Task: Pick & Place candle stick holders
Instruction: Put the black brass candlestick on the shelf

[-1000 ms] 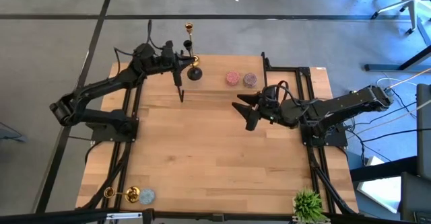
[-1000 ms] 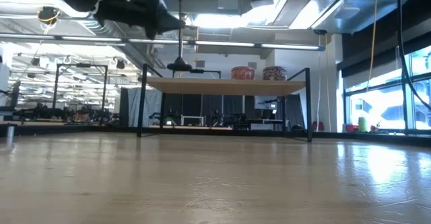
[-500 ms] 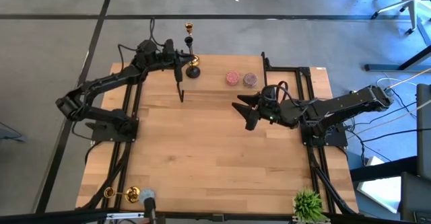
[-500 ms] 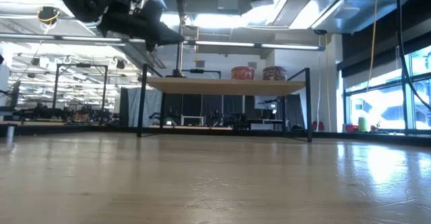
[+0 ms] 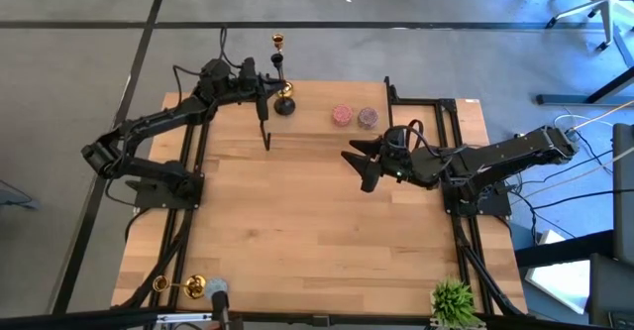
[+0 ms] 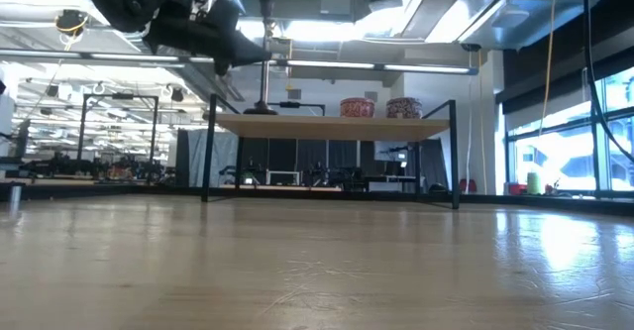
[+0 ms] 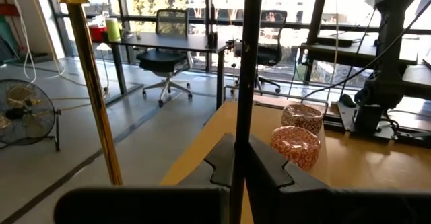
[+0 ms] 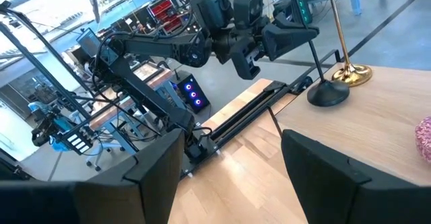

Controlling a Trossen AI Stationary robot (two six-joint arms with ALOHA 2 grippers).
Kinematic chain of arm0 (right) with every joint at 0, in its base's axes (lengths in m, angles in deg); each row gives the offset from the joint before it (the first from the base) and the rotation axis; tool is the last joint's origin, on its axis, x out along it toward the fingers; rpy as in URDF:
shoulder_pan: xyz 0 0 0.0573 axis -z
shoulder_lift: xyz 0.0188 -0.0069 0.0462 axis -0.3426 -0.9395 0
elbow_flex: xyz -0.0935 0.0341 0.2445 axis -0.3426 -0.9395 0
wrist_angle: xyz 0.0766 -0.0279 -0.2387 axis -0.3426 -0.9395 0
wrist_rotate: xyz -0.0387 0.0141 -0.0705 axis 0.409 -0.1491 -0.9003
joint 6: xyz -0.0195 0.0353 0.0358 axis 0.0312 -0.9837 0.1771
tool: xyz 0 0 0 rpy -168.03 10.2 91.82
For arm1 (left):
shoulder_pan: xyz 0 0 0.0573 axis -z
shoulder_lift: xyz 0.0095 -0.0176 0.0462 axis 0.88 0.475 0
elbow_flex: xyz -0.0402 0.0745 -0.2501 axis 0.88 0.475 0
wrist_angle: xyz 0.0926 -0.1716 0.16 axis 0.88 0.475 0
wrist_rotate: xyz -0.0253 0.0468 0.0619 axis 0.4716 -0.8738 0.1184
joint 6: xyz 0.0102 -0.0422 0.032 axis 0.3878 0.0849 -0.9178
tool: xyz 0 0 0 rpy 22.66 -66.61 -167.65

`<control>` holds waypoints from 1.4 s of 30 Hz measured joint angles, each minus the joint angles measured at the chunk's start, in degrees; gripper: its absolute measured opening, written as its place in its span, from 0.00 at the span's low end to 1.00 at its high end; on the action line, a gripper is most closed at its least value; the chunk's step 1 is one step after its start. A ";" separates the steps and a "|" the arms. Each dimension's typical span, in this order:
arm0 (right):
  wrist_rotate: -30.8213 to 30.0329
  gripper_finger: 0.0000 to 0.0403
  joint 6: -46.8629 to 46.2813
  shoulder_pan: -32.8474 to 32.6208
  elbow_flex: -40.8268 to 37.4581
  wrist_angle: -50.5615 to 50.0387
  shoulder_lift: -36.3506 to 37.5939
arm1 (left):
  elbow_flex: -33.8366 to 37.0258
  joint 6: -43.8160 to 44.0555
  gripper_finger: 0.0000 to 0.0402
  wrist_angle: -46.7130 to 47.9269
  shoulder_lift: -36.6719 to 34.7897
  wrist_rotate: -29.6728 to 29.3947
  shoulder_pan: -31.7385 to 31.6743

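Note:
A dark candlestick (image 5: 284,105) stands upright at the table's far left, and its round base (image 8: 328,93) looks set down on the wood. My left gripper (image 5: 265,92) is shut on its stem. A gold candlestick (image 5: 281,67) stands just behind it on its flared base (image 8: 350,75); its stem also shows in the left wrist view (image 7: 91,89). A second gold candlestick (image 5: 178,287) stands upright at the near left corner. My right gripper (image 5: 363,166) is open and empty above the table's right middle. My left gripper pinches the dark candlestick's thin stem (image 7: 244,116) between its two fingers, about halfway up. The fingers come level from the table's left and lie across the stem. The candlestick stands upright, and its base (image 6: 263,108) appears to be down on the table.
Two small round bowls, one pink (image 5: 342,115) and one darker (image 5: 368,118), sit at the far middle. A green plant (image 5: 453,300) stands at the near right corner. A bluish round thing (image 5: 214,288) lies by the near gold candlestick. The table's middle is bare wood.
My left gripper has gone down and a little toward the table's far edge, still shut on the dark candlestick. The candlestick's base, lifted clear a second ago, has come down to the table surface. Nothing has moved in the last half second.

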State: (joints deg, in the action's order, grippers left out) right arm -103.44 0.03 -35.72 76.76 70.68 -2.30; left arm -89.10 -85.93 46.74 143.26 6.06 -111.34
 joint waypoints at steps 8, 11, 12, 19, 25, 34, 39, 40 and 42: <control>0.00 0.63 -0.02 0.00 0.00 -0.19 0.00 | 0.02 0.16 0.07 2.40 0.00 -1.30 0.05; 0.00 0.63 -0.02 0.00 0.00 -0.37 0.00 | 0.02 1.23 0.09 2.40 0.00 -3.30 0.03; 0.00 0.63 -0.02 0.00 0.00 -0.37 0.00 | 0.02 1.44 0.09 2.39 0.00 -3.31 0.03; 0.02 0.63 -0.03 0.00 0.00 -0.50 0.00 | 0.02 2.19 0.05 2.36 0.00 -3.30 0.07; 0.09 0.63 -2.88 0.04 0.00 -2.30 0.00 | 0.02 2.81 0.05 2.36 -0.09 -3.40 0.96; 0.09 0.63 -3.93 0.04 0.00 -2.73 0.00 | 0.02 3.52 0.07 2.38 -0.11 -3.82 1.34; 0.09 0.63 -3.93 0.04 0.00 -2.73 0.00 | 0.02 3.89 0.07 2.40 -0.13 -5.27 1.34; 0.09 0.63 -3.93 0.02 0.00 -2.74 0.00 | 0.02 4.11 0.07 2.44 -0.17 -5.29 1.34; 0.09 0.63 -3.93 0.02 0.00 -2.73 0.00 | 0.02 4.48 0.07 2.47 -0.21 -5.33 1.34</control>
State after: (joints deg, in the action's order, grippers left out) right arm -103.35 -3.90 -35.70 76.76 67.95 -2.30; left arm -89.08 -81.44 49.21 143.04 0.72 -110.00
